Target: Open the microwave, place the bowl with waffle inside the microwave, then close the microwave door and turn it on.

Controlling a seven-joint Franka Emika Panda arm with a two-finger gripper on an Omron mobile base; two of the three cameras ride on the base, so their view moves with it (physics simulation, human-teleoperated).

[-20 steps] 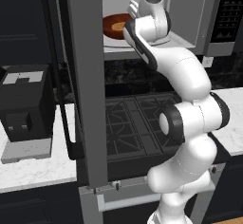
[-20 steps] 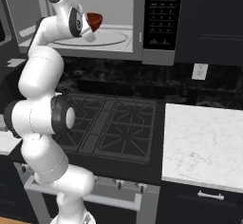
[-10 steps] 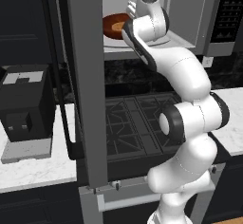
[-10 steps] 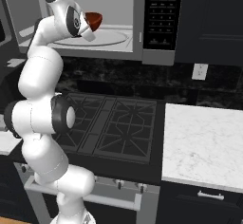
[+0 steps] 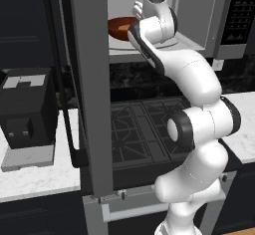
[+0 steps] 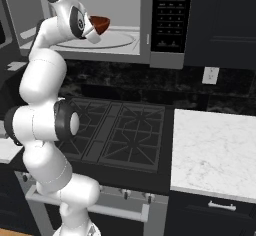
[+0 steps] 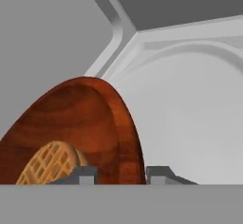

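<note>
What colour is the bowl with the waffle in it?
Reddish-brown, like wood; the bowl shows best in the hand view.

Nothing legible here: the microwave [image 6: 100, 20] button panel [image 6: 167, 15] carries rows of tiny pale marks, far too small and blurred to read as words or numbers. The coffee machine [image 5: 27, 107] has a light patch on its top, but that's a shape, not lettering. No brand, label or sign reads on the bowl with waffle [image 7: 76, 133], stove [image 6: 120, 130] or counter [image 6: 215, 150]
</note>
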